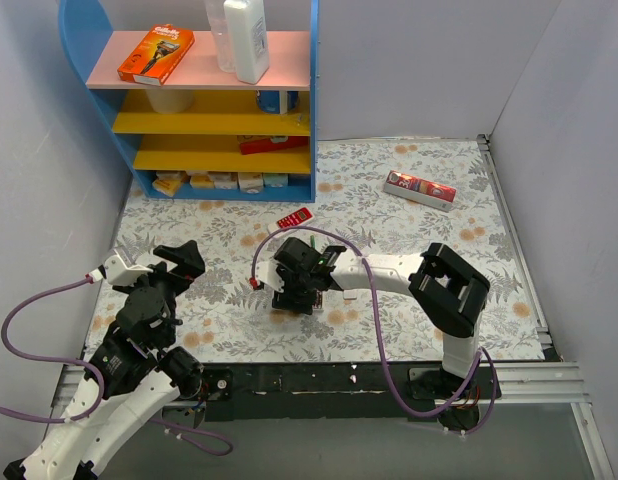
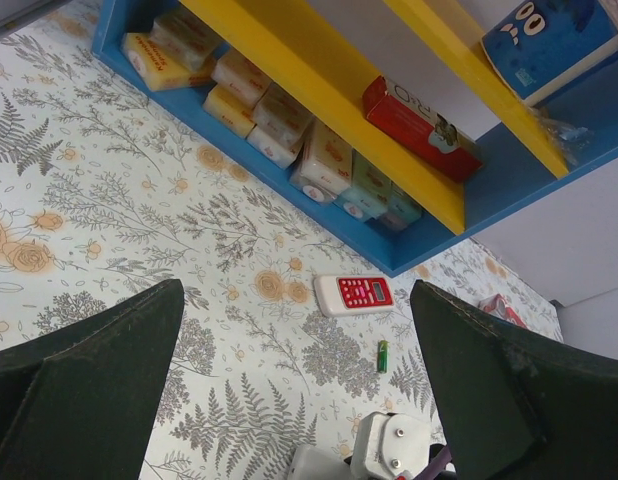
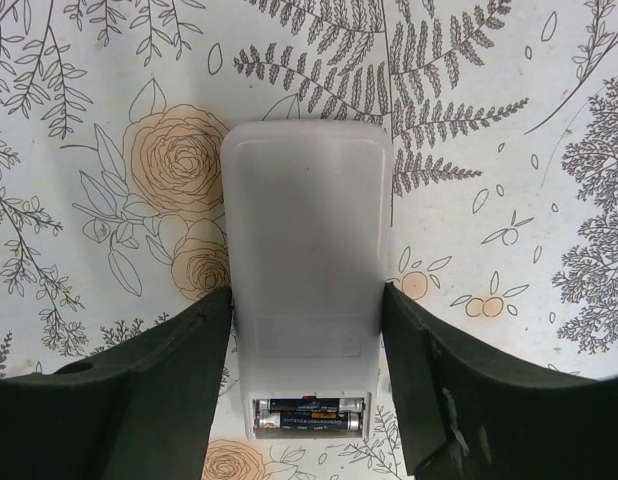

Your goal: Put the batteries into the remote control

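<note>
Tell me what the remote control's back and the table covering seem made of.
The remote control: likely white plastic, matte, judging by its smooth moulded shell with rounded corners. The table covering: printed vinyl or cloth, flat floral pattern; unclear which.

One white remote control [image 3: 307, 250] with two batteries [image 3: 307, 412] in its open compartment, plus one loose green battery [image 2: 382, 355]. One red remote [image 2: 354, 293], one orange box [image 1: 156, 54], one red-and-white carton [image 1: 419, 188], two bottles [image 1: 247, 38]. One blue shelf unit [image 1: 77, 40] with one pink and two yellow shelves; the small packets [image 2: 244, 78] along its base are too crowded to count
</note>
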You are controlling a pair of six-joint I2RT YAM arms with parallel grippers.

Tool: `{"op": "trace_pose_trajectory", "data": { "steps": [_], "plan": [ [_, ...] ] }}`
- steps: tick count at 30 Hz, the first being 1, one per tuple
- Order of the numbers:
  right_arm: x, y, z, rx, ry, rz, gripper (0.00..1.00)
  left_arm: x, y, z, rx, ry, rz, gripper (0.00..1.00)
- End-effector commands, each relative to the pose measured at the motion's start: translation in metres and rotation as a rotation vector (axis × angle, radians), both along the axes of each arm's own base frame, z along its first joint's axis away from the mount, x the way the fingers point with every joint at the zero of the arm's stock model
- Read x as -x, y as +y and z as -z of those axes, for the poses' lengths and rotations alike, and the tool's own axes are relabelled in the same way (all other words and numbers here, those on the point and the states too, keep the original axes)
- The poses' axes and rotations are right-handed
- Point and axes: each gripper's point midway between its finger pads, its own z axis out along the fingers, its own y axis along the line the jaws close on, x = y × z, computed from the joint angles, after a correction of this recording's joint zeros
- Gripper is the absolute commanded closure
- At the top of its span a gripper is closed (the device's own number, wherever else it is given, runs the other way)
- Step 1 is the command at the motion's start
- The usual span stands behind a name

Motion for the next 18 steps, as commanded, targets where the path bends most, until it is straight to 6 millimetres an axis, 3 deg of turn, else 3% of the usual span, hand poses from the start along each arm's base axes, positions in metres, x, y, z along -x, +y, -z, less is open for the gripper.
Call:
{"op": "trace_pose_trajectory", "data": {
  "steps": [1,12,18],
  "plan": [
    [-0.006,0.021,-0.027,-0.088,-0.018,0.005,0.31,0.0,0.006,0.003,-0.03,0.02,-0.035,0.02],
    [-0.001,0.019,-0.022,-0.09,0.027,0.061,0.3,-0.001,0.005,0.004,-0.031,0.024,-0.031,0.02],
    [0.008,0.019,-0.014,-0.076,0.1,0.103,0.35,-0.001,0.005,0.005,-0.032,0.027,-0.028,0.02]
  ]
}}
